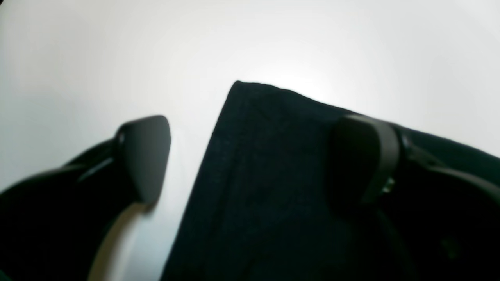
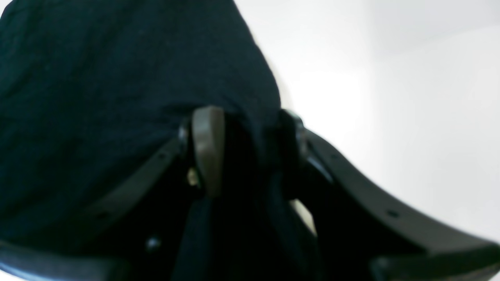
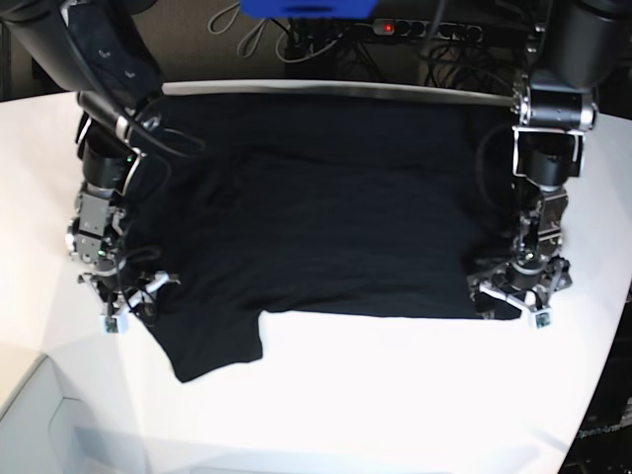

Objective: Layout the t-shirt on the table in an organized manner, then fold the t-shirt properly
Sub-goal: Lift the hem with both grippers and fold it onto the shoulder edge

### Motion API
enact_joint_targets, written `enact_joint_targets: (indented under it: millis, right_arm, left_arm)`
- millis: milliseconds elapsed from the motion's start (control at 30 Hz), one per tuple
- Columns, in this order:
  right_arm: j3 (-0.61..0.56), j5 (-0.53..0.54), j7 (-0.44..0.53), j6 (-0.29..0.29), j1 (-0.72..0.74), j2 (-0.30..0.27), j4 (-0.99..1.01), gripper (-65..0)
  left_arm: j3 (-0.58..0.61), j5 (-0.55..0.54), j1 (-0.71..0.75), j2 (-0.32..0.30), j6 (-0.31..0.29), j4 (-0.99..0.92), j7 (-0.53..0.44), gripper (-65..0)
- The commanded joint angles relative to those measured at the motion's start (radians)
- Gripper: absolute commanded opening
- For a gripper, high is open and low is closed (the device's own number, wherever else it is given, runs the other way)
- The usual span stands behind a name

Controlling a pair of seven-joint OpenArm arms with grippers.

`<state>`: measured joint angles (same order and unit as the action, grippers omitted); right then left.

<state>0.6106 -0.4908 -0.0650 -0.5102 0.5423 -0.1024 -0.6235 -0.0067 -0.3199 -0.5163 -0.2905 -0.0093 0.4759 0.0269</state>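
The black t-shirt (image 3: 326, 217) lies spread across the white table (image 3: 395, 385), with one sleeve sticking out toward the front left. In the base view my right gripper (image 3: 123, 301) is at the shirt's left edge. The right wrist view shows that gripper (image 2: 248, 128) part open around a fold of the t-shirt (image 2: 97, 97), above the table (image 2: 410, 97). My left gripper (image 3: 513, 296) is at the shirt's right front corner. In the left wrist view it (image 1: 254, 156) stands open, one finger over the t-shirt (image 1: 242, 218), the other over the bare table (image 1: 117, 58).
A pale bar (image 3: 336, 89) runs along the table's far edge. Behind it are cables and a power strip (image 3: 425, 28). The table's curved front edge drops off at the front left (image 3: 39, 395) and at the right (image 3: 602, 375).
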Motion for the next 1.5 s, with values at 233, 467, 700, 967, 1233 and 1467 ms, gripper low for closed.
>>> enact_joint_targets:
  millis: [233,467,700,967,1233,1467]
  right_arm:
    - [-0.005,-0.018,-0.042,-0.006,0.011,-0.004,0.0,-45.1]
    - [0.001,-0.018,-0.042,-0.006,0.011,-0.004,-0.002,-58.6]
    - [0.001,-0.018,-0.042,-0.006,0.017,-0.004,-0.005,-65.0]
    - [0.002,-0.016,-0.043,-0.072,-0.029,-0.001,-0.154,-65.0]
    - [0.024,-0.003,-0.042,-0.098,-0.126,0.06,-0.362,-65.0]
    - [0.019,0.039,-0.043,-0.121,-0.205,0.088,-0.522,-65.0]
  left_arm:
    - [-0.003,0.001,-0.017,-0.009,0.004,-0.036,-0.012,-36.4]
    - [-0.005,0.001,-0.017,-0.009,0.004,-0.024,-0.015,-49.2]
    - [-0.005,0.0,-0.018,-0.008,0.004,-0.022,-0.008,-62.1]
    - [-0.006,0.0,-0.012,-0.008,0.006,-0.019,-0.011,-64.8]
    - [-0.008,-0.002,0.141,-0.008,0.013,0.383,-0.003,-64.8]
    - [-0.008,-0.002,0.232,-0.009,0.013,0.565,-0.003,-64.8]
